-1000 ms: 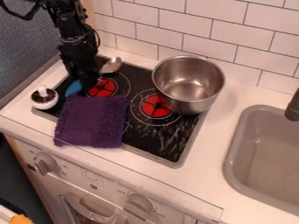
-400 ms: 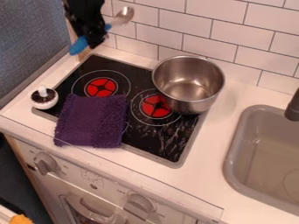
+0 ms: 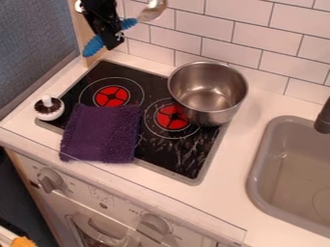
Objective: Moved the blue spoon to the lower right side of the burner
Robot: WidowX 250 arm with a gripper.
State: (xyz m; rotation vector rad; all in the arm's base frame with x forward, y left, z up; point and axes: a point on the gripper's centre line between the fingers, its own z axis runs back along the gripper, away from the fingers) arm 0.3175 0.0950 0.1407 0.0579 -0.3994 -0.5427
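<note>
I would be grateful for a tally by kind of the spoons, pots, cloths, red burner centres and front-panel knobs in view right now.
Blue-handled metal spoon: 1
Round silver metal pot: 1
Purple fabric cloth: 1
Round red burner centres: 2
Round grey front-panel knobs: 2
Total: 7

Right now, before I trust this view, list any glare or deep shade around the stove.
In the camera view, whitish streaks cross the front right of the black stovetop, whether reflections or marks I cannot tell; soft highlights lie on the steel pot; the blue spoon catches light on its metal bowl; the black gripper looks dark, with little surface detail.
</note>
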